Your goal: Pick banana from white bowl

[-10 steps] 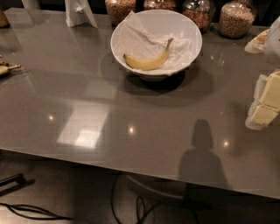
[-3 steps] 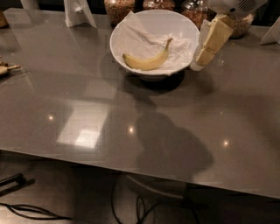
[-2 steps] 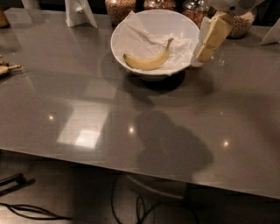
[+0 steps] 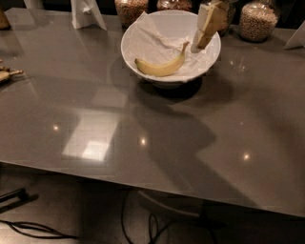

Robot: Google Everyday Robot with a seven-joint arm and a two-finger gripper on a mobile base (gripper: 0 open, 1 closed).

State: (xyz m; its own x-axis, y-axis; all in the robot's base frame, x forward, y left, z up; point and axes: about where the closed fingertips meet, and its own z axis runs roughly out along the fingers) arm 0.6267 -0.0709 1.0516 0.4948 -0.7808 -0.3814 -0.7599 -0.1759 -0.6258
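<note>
A curved yellow banana (image 4: 161, 65) lies in the white bowl (image 4: 143, 31), which is lined with crumpled white paper and stands at the back middle of the grey table. The banana's brownish stem tip points up to the right. My gripper (image 4: 200, 45) comes in from the top edge and hangs over the right inside of the bowl. Its cream fingers (image 4: 211, 23) point down to the left, with the tips just right of the banana's stem end.
Glass jars of grains (image 4: 258, 20) stand behind the bowl at the table's back edge. A white stand (image 4: 86, 13) is at the back left. A small object (image 4: 5, 75) lies at the left edge. Cables run on the floor under the table's front edge.
My gripper has moved left from beside the bowl's right rim to over the bowl's inside, closer to the banana's stem end. The banana and bowl have not moved.
</note>
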